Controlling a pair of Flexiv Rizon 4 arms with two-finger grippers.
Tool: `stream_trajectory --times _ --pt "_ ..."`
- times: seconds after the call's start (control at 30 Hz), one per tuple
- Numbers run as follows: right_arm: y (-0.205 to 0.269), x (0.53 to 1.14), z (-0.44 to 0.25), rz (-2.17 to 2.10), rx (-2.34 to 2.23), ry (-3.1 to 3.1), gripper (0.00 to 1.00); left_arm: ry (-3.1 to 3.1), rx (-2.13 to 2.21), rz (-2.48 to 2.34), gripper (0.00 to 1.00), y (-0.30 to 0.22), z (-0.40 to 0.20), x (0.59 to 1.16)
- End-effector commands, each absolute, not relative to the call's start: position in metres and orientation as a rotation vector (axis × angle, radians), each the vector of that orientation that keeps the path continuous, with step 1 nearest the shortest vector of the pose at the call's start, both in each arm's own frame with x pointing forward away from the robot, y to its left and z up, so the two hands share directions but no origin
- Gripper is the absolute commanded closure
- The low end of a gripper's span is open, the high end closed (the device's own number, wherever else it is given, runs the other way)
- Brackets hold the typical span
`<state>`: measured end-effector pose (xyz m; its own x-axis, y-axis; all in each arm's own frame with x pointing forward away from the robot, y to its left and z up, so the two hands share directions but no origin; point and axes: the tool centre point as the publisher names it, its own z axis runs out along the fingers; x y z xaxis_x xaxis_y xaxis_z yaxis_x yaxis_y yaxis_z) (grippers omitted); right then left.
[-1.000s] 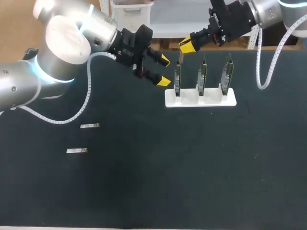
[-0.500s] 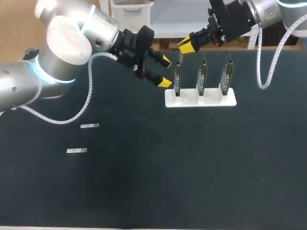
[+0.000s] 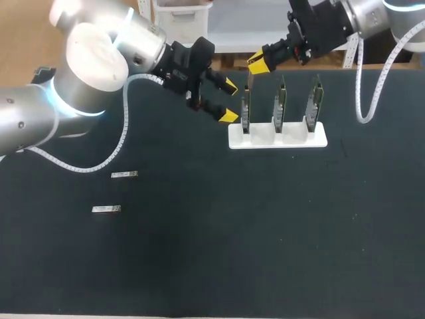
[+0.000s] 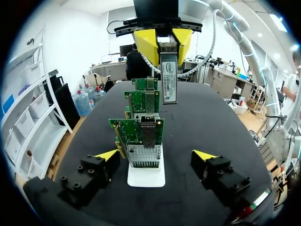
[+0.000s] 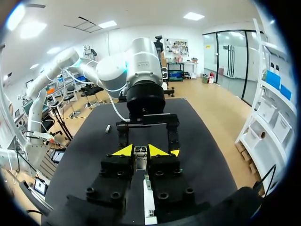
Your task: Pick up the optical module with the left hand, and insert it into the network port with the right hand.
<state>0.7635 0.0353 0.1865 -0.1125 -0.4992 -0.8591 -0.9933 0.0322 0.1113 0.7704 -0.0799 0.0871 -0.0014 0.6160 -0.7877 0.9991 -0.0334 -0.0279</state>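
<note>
Left wrist view: optical module (image 4: 169,80) upright, clamped in right tool (image 4: 165,44), just above the cards (image 4: 141,101) on the white stand (image 4: 146,178). Pick-up and handover done (judging by left tool (image 4: 156,155), fingers apart, empty). Left to do: lowering into network port (image 4: 146,134).

White stand (image 3: 297,141), green boards (image 4: 124,132), black table (image 3: 232,232), silver optical module (image 4: 169,82), yellow tips on left pincer (image 3: 228,100)

The left arm (image 3: 93,60) and right arm (image 3: 378,13) were round and silver, each with a glowing blue ring and a bumpy white cable (image 3: 123,136). The left gripper (image 3: 228,101) and right gripper (image 3: 257,63) were black with yellow tips.
</note>
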Motion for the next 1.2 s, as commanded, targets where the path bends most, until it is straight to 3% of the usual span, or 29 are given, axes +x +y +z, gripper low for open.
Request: stream_trajectory --times 0.03,1.2 --pt "0.036 0.763 0.190 0.977 -1.535 1.685 1.00 1.678 1.708 -0.859 0.00 -0.081 0.087 0.771" --pt "0.044 0.790 0.171 0.927 -1.604 1.701 1.00 1.678 1.708 -0.859 0.00 -0.081 0.087 0.771"
